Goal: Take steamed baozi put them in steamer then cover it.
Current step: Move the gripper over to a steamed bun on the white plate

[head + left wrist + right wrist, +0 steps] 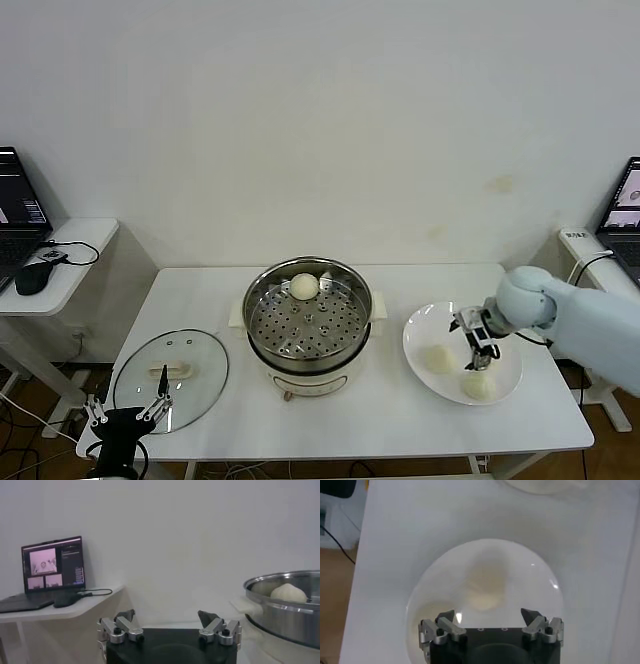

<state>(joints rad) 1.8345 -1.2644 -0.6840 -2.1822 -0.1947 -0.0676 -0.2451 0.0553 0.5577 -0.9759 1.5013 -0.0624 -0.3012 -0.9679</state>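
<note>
The steamer (310,332) stands open at the table's middle with one baozi (304,287) at the far side of its perforated tray. Two more baozi (438,358) (478,384) lie on a white plate (425,325) to its right. My right gripper (478,342) hovers open and empty just above the plate, between those two. In the right wrist view it (488,615) sits over the plate (535,590) with a baozi (485,587) just ahead of the fingertips. The glass cover (190,362) lies flat at the table's left. My left gripper (125,410) is open and empty by the cover's front edge.
Side tables with laptops stand at far left (20,200) and far right (622,205); a mouse (32,280) lies on the left one. The left wrist view shows the steamer rim (280,611), its baozi (288,593) and the left laptop (52,565).
</note>
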